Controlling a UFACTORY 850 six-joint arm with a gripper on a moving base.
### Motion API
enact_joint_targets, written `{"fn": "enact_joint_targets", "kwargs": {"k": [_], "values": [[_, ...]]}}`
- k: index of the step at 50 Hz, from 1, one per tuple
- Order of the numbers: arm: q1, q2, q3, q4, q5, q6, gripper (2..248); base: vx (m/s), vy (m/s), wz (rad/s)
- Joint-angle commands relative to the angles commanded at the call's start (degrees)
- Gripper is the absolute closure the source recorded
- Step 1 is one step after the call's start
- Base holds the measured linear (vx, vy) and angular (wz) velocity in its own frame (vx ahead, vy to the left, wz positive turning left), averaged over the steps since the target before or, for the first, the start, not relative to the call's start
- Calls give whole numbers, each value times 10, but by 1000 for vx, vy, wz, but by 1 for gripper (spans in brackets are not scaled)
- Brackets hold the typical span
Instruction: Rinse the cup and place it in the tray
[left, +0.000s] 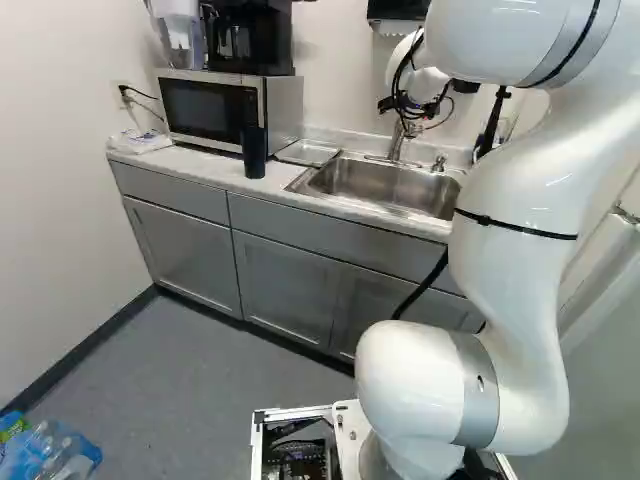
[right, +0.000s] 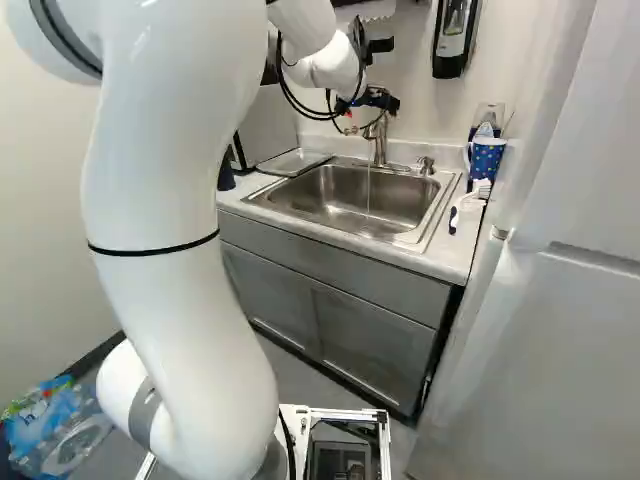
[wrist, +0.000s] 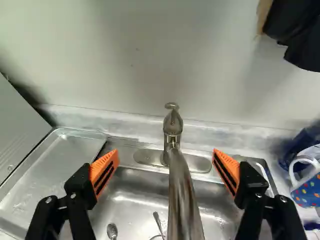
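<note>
Along the pale wall (wrist: 135, 60), a counter (right: 455, 258) with a metal sink (right: 350, 205) is running. The dotted cup (wrist: 307, 189) is standing on this counter, outside the gripper's (wrist: 166, 153) right finger, and its handle is facing back toward the gripper. The two fingers are standing wide apart and are gripping nothing; the faucet (wrist: 182, 200) is rising between them, and thin water (right: 368, 192) is falling from it. Past the left finger, the tray (wrist: 65, 150) is lying. The next move is probably asking for a rightward reach, away from the tray.
</note>
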Motion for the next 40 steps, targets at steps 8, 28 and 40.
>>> {"fn": "enact_joint_targets", "kwargs": {"k": [8,28,40], "values": [[9,-19,-23,0,0,0,3,0,0,0],[30,-64,-75,0,0,0,3,0,0,0],[34,-87,-104,0,2,0,3,0,0,0]]}}
